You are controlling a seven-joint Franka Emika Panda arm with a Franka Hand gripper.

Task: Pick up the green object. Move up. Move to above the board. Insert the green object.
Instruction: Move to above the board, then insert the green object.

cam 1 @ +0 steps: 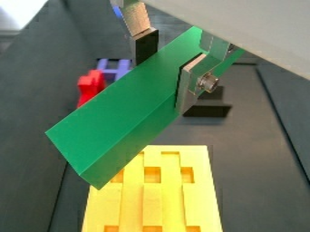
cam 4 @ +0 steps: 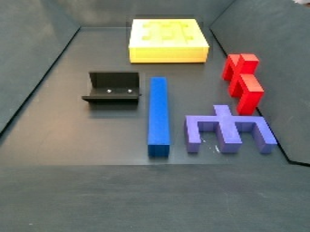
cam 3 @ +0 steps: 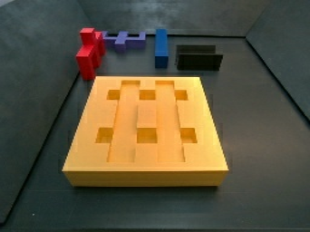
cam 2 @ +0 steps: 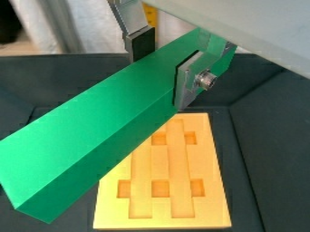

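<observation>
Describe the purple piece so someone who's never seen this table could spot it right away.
Start at the big yellow board, then look across the dark floor to the loose pieces. The purple piece lies flat beside the long blue bar, past the red block. It is comb-shaped, with prongs. The gripper holds the green bar above the board, away from it.

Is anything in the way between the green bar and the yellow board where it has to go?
Nothing visible is. In both wrist views the gripper holds the green object in the air above the board, and only open space shows between them. The red block and fixture sit off to the sides.
</observation>
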